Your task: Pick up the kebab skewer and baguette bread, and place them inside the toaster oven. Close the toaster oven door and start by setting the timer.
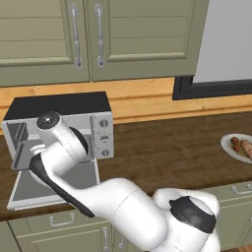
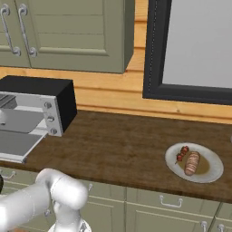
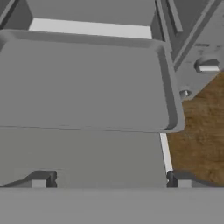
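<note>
Two food items are lying together on a pale round plate, which is resting on the dark wooden surface at about 4 o'clock in the right base view. On that plate, the baguette bread, tan with paler crosswise marks, is sitting just beside the kebab skewer, whose small red chunks are showing at the loaf's 10 o'clock side. In the left base view, the same plate is peeking in at 3 o'clock, well apart from the oven.

At 9 o'clock in both base views, the toaster oven is standing on the surface with its black top facing up and round knobs running down its silver front at the right. Its toaster oven door is hanging open, lying flat and low in front of the cavity.

In the left base view, the white arm is reaching from 5 o'clock toward the oven mouth. In the hand view, the hand is hovering with its two dark fingertips spread wide and gripping nothing, looking down over a grey tray with a raised rim inside the oven opening. Olive cabinet doors with silver handles are lining the wall above.
</note>
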